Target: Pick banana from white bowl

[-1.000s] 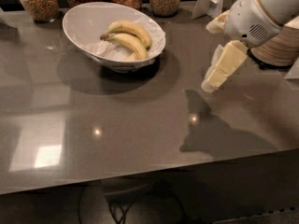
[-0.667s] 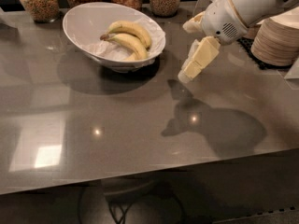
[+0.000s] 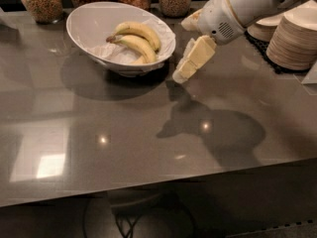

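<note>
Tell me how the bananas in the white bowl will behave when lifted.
The bananas seem joined at the stem, so they would probably come up together, heavier than one. Curved and smooth, they might swivel in a grip. The crumpled paper beneath could shift. The gripper hangs just beside the white bowl.

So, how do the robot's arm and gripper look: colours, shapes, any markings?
The arm is a smooth, rounded white casing with a thin tan ring near its end and a small patch of dotted vent holes. The gripper, just right of the white bowl, is pale cream-yellow, blocky and tapering. No cables or lettering are visible.
</note>
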`<state>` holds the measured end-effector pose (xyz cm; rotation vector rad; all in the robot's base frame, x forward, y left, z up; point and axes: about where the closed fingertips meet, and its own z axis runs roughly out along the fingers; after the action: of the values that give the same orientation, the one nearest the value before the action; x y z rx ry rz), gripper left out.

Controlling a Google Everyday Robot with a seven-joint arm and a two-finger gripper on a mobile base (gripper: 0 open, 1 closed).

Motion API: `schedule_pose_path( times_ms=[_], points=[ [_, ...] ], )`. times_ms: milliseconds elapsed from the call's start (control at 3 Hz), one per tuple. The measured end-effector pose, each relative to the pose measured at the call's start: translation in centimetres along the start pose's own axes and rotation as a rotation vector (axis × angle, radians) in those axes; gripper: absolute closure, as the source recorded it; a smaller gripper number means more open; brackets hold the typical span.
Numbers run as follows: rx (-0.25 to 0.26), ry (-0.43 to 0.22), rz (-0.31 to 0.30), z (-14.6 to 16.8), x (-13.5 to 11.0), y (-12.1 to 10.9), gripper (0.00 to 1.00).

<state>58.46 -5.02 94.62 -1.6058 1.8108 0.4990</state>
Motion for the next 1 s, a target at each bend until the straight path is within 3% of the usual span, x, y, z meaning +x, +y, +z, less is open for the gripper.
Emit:
schedule_pose_path(
  times_ms=[333,667,1000],
  points=[
    [0.023,-0.042,-0.021,3.0,-3.1,-1.6,0.00],
    [0.117,-0.070,-0.015,7.4,-7.8,-5.5,0.00],
    [0.117,-0.070,-0.014,7.4,-7.8,-5.6,0.00]
  ],
)
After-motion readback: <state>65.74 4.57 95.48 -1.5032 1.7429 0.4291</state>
